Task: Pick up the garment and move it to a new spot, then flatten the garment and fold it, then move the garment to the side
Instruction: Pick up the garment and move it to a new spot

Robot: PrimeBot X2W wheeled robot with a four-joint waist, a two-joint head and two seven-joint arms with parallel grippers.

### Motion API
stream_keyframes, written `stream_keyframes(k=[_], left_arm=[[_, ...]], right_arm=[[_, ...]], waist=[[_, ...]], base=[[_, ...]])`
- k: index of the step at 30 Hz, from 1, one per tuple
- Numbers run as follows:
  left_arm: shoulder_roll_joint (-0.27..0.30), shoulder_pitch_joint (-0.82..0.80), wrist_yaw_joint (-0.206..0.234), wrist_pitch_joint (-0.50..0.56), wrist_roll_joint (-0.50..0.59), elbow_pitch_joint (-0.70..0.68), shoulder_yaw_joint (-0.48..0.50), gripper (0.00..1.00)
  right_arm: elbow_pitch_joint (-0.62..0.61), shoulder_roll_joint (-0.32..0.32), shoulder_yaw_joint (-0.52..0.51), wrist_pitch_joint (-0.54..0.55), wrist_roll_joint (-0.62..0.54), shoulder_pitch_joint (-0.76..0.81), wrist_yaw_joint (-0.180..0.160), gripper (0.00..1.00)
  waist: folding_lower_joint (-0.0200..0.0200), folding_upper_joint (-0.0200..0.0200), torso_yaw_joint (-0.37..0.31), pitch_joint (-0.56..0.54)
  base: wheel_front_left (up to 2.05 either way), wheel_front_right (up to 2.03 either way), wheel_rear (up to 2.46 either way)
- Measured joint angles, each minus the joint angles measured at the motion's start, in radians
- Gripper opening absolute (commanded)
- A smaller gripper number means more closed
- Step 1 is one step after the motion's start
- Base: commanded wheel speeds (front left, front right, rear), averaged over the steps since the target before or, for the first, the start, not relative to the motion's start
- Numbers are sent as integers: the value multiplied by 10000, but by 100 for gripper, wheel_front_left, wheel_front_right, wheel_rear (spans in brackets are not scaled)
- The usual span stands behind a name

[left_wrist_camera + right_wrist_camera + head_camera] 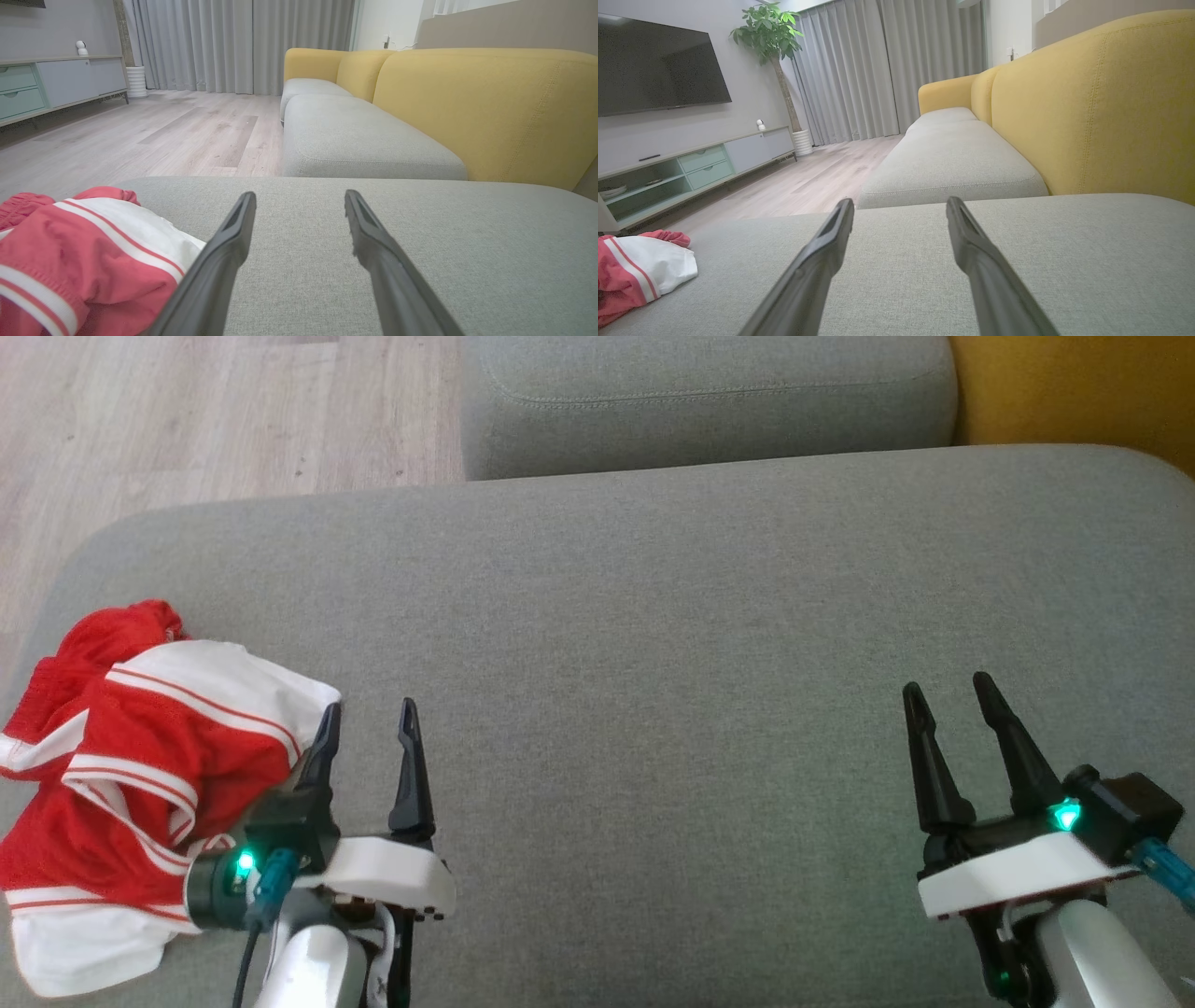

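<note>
A: How is the left gripper (370,709) standing?

B: It is hanging low over the near-left part of the grey cushion (653,616), fingers pointing toward the far edge. The jaws are gaping wide apart and gripping nothing; the left wrist view is showing bare grey fabric between them (300,196).

A: And where is the garment (140,756) lying?

B: It is lying crumpled along the cushion's left edge, by the near-left corner, just left of that gripper. Its long axis is running from the near edge toward the far edge, leaning a little to the left. The gathered red end is pointing at the far-left corner, and a white part is lying by the near edge. A white panel with red stripes is reaching toward the gripper's left finger. I cannot tell whether they are touching.

A: What is the right gripper (946,686) doing?

B: It is hovering over the near-right part of the same cushion, well apart from the garment. Its fingers are spreading wide too, clasping nothing, and pointing toward the far edge.

A: And beyond that edge?

B: A second grey cushion (709,401) is sitting there, with a yellow backrest (1074,392) rising on the right.
</note>
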Motion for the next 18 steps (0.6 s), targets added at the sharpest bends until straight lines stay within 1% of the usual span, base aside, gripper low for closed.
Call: stream_keyframes(k=[13, 18], left_arm=[[2, -18, -2, 0, -98, 105, 4, 100], [2, -149, 6, 0, -102, 190, 15, 100]], right_arm=[[17, 0, -13, 0, 4, -1, 0, 100], [-31, -4, 0, 0, 81, 2, 0, 100]], waist=[[0, 0, 25, 2], [0, 0, 311, 3]], base=[[0, 0, 0], [0, 0, 0]])
